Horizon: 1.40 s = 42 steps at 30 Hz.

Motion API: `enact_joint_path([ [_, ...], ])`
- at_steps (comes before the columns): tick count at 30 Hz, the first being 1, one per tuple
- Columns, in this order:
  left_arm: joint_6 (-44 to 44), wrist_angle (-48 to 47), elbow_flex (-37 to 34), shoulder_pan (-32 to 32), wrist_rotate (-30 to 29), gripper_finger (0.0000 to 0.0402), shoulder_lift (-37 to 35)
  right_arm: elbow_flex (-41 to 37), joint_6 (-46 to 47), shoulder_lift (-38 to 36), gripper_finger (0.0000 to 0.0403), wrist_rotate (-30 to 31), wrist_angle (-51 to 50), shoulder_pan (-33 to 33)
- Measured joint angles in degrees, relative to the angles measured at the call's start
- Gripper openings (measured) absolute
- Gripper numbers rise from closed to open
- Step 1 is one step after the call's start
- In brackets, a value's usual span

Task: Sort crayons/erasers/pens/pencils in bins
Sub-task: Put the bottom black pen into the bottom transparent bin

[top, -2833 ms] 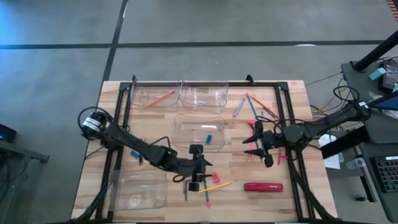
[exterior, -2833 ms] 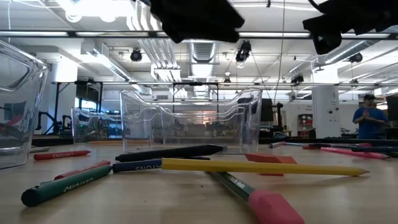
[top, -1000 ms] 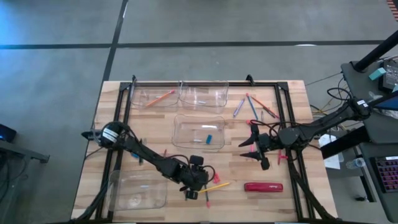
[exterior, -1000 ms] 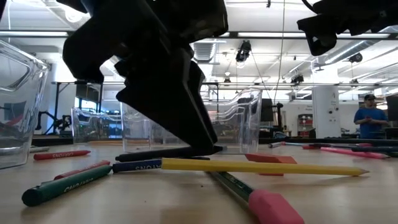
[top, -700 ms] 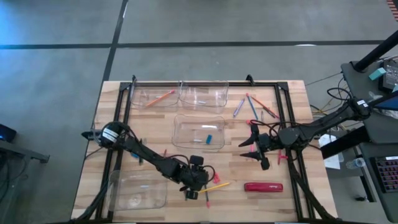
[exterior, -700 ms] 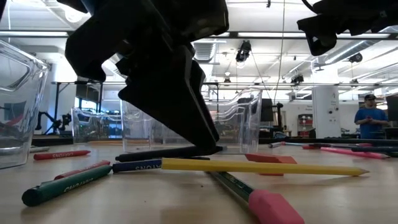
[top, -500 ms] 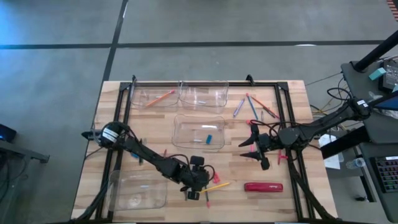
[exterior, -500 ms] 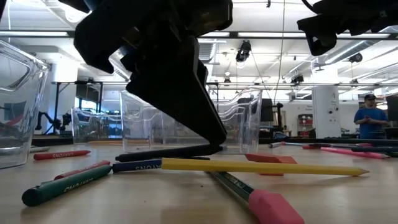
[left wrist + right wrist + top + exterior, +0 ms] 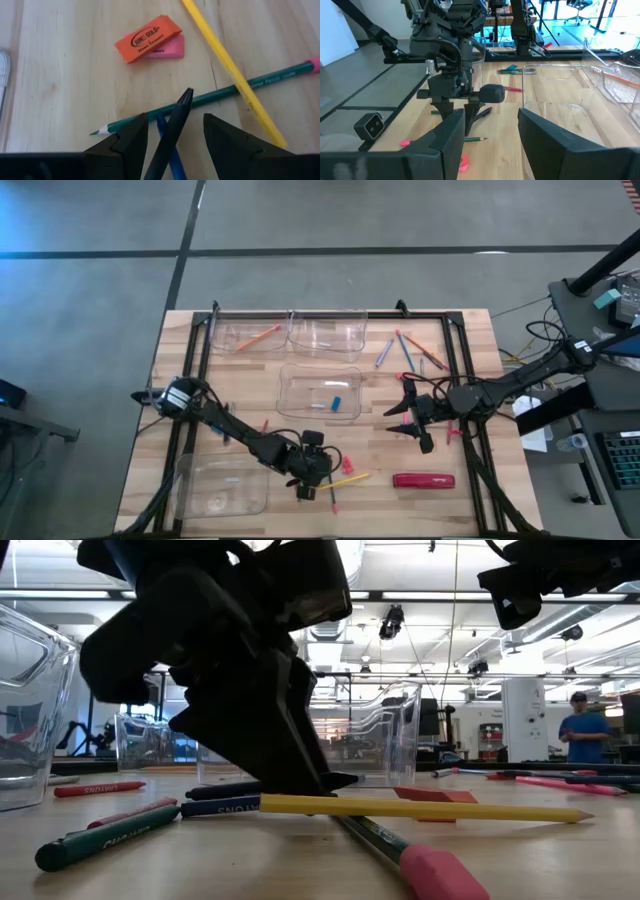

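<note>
Grey concrete floor is seen around a pale wooden tabletop [image 9: 240, 380] framed by black rails. Near the middle of it a clear bin [image 9: 320, 393] is placed, holding a small blue piece [image 9: 337, 401] and used here as landmark. Two more clear bins [image 9: 246, 333] [image 9: 327, 332] are set side by side beyond it, at the far edge, the left one holding an orange pencil [image 9: 258, 338]; a fourth bin [image 9: 221, 485] is set at the near left corner. The left gripper [image 9: 172, 131] is lowered to the tabletop on the near side of the landmark bin, its fingers [image 9: 122, 142] held apart on either side of a black pen [image 9: 172, 127] that lies over a blue stick [image 9: 170, 150]; contact with the pen cannot be told. Just past the fingertips a green pencil [image 9: 260, 82] is crossed by a yellow pencil [image 9: 227, 65], and an orange eraser [image 9: 148, 38] is laid on a pink eraser [image 9: 167, 50]. A red oblong object [image 9: 423, 480] is placed to the near right of the landmark bin. The right gripper [image 9: 414, 420] is held above the tabletop to the right of that bin, fingers [image 9: 555, 132] apart and holding nothing. Loose sticks [image 9: 405, 350] are scattered beyond it.
</note>
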Motion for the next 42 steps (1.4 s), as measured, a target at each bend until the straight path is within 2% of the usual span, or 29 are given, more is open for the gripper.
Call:
enact_joint_path([
  [13, 0.11, 2.61, -0.41, 0.04, -0.04, 0.0171, 0.00, 0.00, 0.02, 0.00, 0.0173, 0.00, -0.11, 0.00],
  [30, 0.15, 2.63, -0.50, 0.04, -0.05, 0.0025, 0.00, 0.00, 0.64, 0.00, 0.0173, 0.00, -0.15, 0.00],
  [42, 5.81, 2.13, 1.29, 0.09, -3.33, 0.0019, -2.13, 0.00, 1.48, 0.00, 0.0173, 0.00, -0.20, 0.02],
])
